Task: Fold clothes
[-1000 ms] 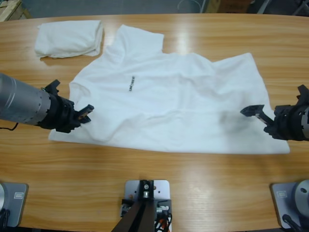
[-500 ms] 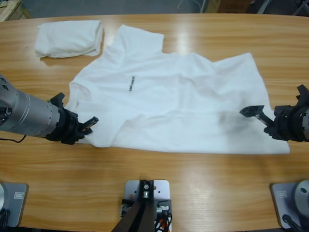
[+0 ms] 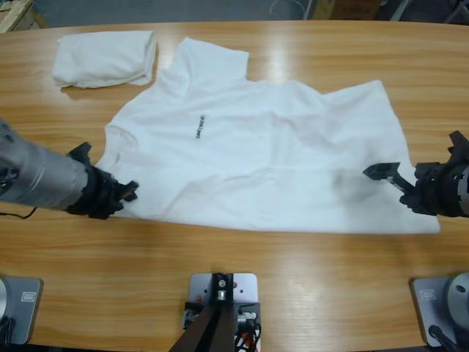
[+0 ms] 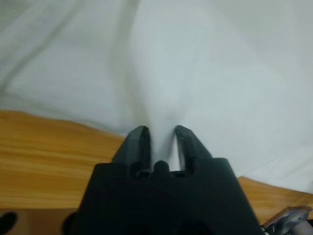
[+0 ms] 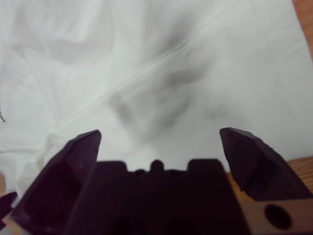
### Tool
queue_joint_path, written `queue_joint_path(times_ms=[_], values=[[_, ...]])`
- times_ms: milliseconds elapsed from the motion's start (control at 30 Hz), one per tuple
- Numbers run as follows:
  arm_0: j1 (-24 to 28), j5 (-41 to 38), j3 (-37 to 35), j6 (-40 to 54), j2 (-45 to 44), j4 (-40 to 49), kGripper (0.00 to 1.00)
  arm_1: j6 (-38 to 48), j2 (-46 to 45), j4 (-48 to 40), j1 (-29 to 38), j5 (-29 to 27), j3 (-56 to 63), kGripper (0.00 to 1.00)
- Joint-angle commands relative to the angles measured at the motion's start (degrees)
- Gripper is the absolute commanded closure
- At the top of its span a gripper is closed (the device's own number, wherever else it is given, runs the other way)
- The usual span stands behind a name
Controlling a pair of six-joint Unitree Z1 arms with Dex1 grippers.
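Observation:
A white T-shirt (image 3: pixel 256 154) lies spread flat on the wooden table, with a small dark line of lettering (image 3: pixel 198 128) on its chest. At the shirt's near-left corner, my left gripper (image 3: pixel 126 193) is opening to let go of the cloth. In the left wrist view a fold of the white fabric (image 4: pixel 161 98) runs up from between the nearly closed left gripper (image 4: pixel 161 133). My right gripper (image 3: pixel 415 155) stands open over the shirt's right edge. The right wrist view shows the right gripper (image 5: pixel 164 139) spread wide above the cloth, where a grey shadow (image 5: pixel 161 93) falls.
A second white T-shirt (image 3: pixel 106 57), folded, lies at the table's far-left corner. Bare wood (image 3: pixel 293 271) runs along the near edge in front of the spread shirt.
The left gripper moved toward the near edge and pulled back left, and is letting go of the shirt's near-left corner, which has drawn in a little. The right arm has hardly moved.

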Motion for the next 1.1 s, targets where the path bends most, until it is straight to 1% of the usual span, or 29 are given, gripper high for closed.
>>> queue_joint_path(times_ms=[33,67,100,133,167,233,267,300,367,467,533,633,800,833,900,933,1000,1100], values=[[-0.16,0.12,4.28,0.87,-10.0,1.73,0.017,-0.87,-0.87,-0.83,0.55,0.99,1.67,0.0],[-0.16,0.16,3.77,2.52,-11.11,1.67,0.028,-0.87,-0.98,-0.83,0.62,0.99,1.74,0.0],[-0.16,0.21,2.17,6.18,-12.34,1.6,0.106,-0.87,-1.05,-0.83,0.71,0.99,1.76,0.0],[-0.16,0.18,0.39,9.87,-12.5,1.55,0.153,-0.87,-1.07,-0.9,0.85,0.99,1.76,0.0],[-0.33,-0.28,-1.4,13.44,-11.95,1.07,0.242,-0.87,-1.03,-0.95,0.96,0.99,1.83,0.0],[-2.21,-1.49,-5.6,21.86,-8.84,0.11,0.315,-0.87,-1.03,-1.01,0.97,0.99,1.85,0.0],[-3.32,-2.36,-7.96,27.63,-6.22,0.06,0.362,-0.87,-1.03,-1.01,0.97,0.99,1.85,0.0],[-4.6,-2.67,-10.06,33.87,-3.66,0.07,0.363,-0.87,-1.1,-1.01,0.97,0.99,1.88,0.0],[-6.78,-2.73,-11.66,43.8,-0.39,0.32,0.363,-0.87,-1.33,-1.01,0.97,0.99,1.94,0.0],[-7.33,-2.69,-11.24,52.13,0.39,1.27,0.363,-0.89,-1.37,-1.16,0.97,0.99,2.04,0.0],[-8.01,-2.3,-12.1,53.92,0.97,2.36,0.377,-0.96,-1.26,-1.85,0.97,0.99,2.43,0.0],[-9.77,-0.11,-16.48,51.83,4.09,7.86,0.391,-0.96,-1.03,-2.34,0.97,0.99,2.67,0.004],[-15.69,0.32,-22.09,49.27,10.32,9.18,0.391,-1.59,-1.17,-2.5,0.97,1.1,2.73,0.004],[-16.41,0.39,-22.33,48.95,11.21,9.39,0.393,-1.78,-1.22,-2.5,0.97,1.22,2.73,0.004],[-16.85,0.68,-21.97,48.4,12.62,10.39,0.441,-2.31,-1.68,-2.5,0.97,1.38,2.85,0.004],[-16.85,1.19,-21.68,48.21,13.08,11.45,0.441,-2.42,-1.86,-2.5,0.97,1.43,2.94,0.004],[-16.77,4.57,-21.35,47.82,13.59,13.4,0.441,-2.54,-2.09,-2.62,0.97,1.52,3.08,0.005],[-16.64,8.86,-21.63,47.82,14.57,13.73,0.439,-2.89,-2.17,-2.85,0.97,1.62,3.25,0.009]])
